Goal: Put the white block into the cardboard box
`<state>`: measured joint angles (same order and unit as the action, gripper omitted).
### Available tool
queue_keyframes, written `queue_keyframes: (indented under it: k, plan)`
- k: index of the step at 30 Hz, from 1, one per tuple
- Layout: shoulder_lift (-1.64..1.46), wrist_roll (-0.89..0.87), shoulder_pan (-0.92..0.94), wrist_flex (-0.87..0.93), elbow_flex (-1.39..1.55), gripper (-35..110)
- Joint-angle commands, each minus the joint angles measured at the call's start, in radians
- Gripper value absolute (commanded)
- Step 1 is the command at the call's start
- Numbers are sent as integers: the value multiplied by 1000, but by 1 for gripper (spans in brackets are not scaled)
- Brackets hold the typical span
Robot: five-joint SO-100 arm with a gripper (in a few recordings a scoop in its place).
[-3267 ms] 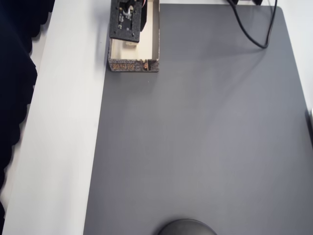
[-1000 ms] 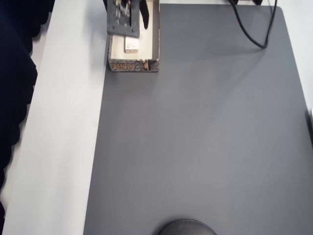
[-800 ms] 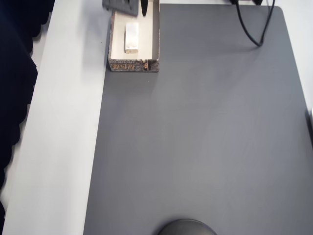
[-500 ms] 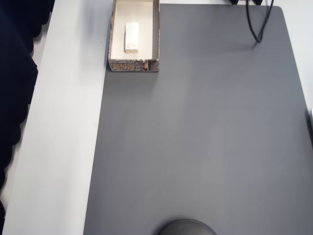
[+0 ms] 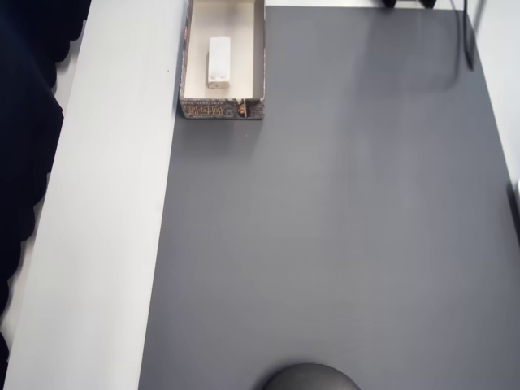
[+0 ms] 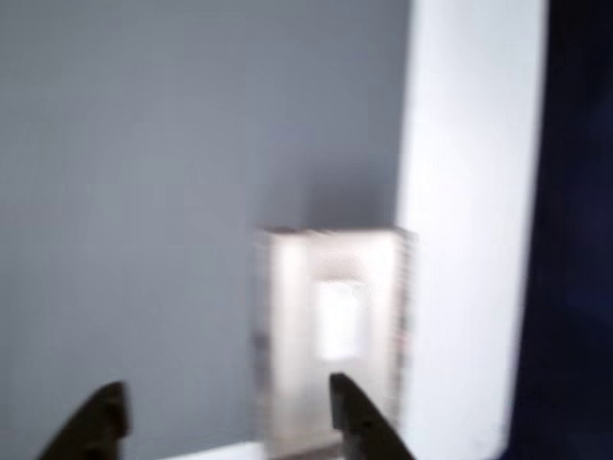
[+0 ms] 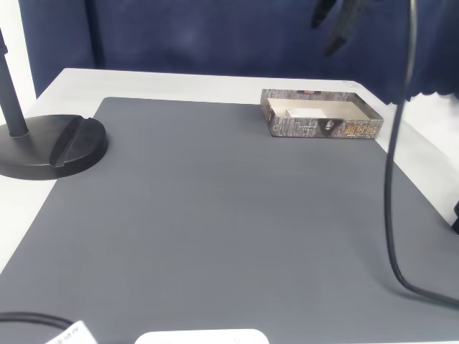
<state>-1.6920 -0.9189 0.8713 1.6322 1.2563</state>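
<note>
The white block (image 5: pixel 218 61) lies flat inside the cardboard box (image 5: pixel 222 109) at the top left of the grey mat, with nothing touching it. In the blurred wrist view the block (image 6: pixel 340 317) shows as a pale rectangle inside the box (image 6: pixel 280 326), well below the camera. My gripper (image 6: pixel 225 422) is open, its two dark fingertips spread wide with nothing between them. In the fixed view the gripper (image 7: pixel 336 21) hangs high above the box (image 7: pixel 319 127), blurred by motion.
A grey mat (image 5: pixel 341 227) covers most of the table, with a white table strip (image 5: pixel 114 227) to its left. A black round stand base (image 7: pixel 54 147) sits at the mat's far end. A black cable (image 7: pixel 391 179) hangs along the right side.
The gripper let go of the white block in the box, rose and left the overhead view. The block stays put. The cable swung to the right.
</note>
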Motion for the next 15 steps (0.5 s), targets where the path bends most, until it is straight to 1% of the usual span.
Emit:
queue_keyframes:
  k: [1, 10, 12, 15]
  plan:
    - [-178, 224, -160, 5, 137, 19]
    - [-353, 699, -532, 12, 382, 2]
    - [-387, 781, -603, 9, 426, -1]
    - [-428, 861, -686, 9, 480, -2]
